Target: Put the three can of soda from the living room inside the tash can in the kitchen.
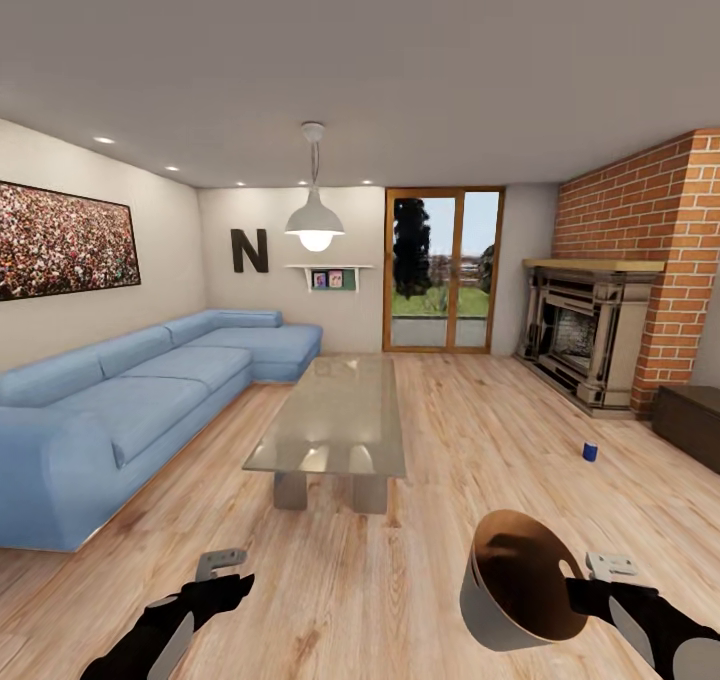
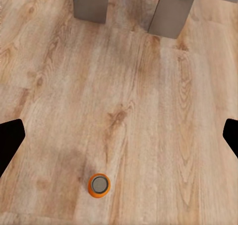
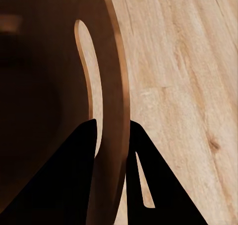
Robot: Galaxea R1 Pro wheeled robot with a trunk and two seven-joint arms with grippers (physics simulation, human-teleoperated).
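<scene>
A dark blue can of soda [image 1: 590, 450] stands on the wood floor at the right, near the fireplace. An orange can of soda [image 2: 99, 185] stands upright on the floor, seen from above with its pale top, below and a little behind my left gripper [image 2: 119, 135]. That left gripper [image 1: 228, 575] hangs open above the floor with nothing between its fingers. My right gripper [image 1: 590, 582] is shut on the rim of the trash can [image 1: 515, 580], a round bin, grey outside and brown inside, tilted on its side. Its fingers [image 3: 87, 155] pinch the rim [image 3: 116, 86] beside a handle slot.
A glass coffee table [image 1: 340, 410] on grey legs [image 2: 171, 11] stands straight ahead. A blue corner sofa [image 1: 130, 400] lines the left wall. A brick fireplace [image 1: 600, 330] and a dark chest [image 1: 690, 420] are at the right. Glass doors [image 1: 442, 270] close the far wall.
</scene>
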